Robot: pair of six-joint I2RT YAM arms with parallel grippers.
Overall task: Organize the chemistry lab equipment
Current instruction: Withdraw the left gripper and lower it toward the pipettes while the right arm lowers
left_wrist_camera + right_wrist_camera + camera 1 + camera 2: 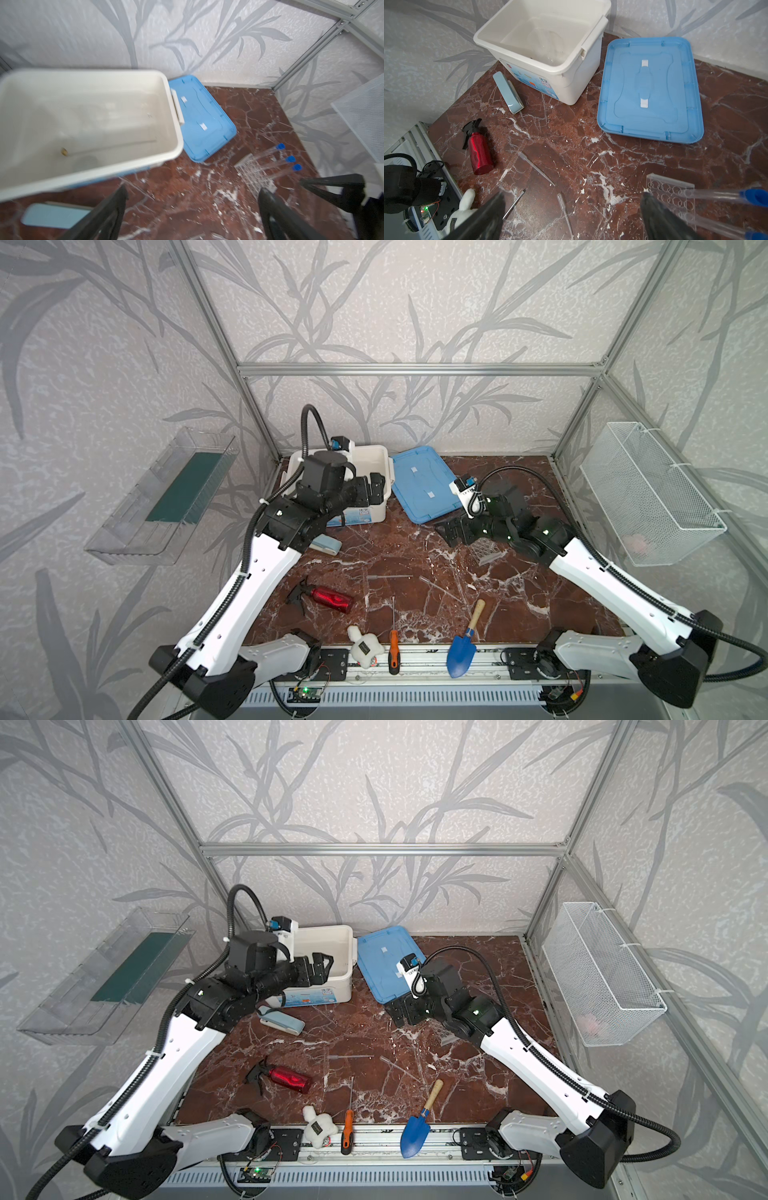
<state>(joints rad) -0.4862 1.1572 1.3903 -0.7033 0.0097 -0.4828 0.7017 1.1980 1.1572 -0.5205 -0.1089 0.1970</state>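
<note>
Your left gripper (376,486) hangs over the open white bin (577,83) at the back of the surface (407,547). Its fingers (108,214) are spread wide with nothing between them. In the left wrist view a thin clear rod (112,145) with a brownish tip lies on the bin's floor. In the right wrist view a clear beaker (547,44) shows faintly against the white inside. The blue lid (419,485) lies flat just beside the bin, on your right arm's side.

Your right gripper (451,531) hovers well above the surface between the lid and the clear grid rack (486,551), with its fingers (660,220) also wide and empty. One finger overlaps the rack's corner in the right wrist view, but it does not touch. Three blue-capped test tubes (276,163) stick out of the rack at a low slant, caps pointing away from the bin. In both top views your right arm partly hides the rack.

Two clear pipettes (536,168) lie loose in the middle of the surface, apart from each other. A pale blue stapler (328,545) lies just in front of the bin. Nearer the front edge are a red spray bottle (332,599), a white plush toy (365,649), an orange-handled screwdriver (393,649) and a blue trowel (463,653).
</note>
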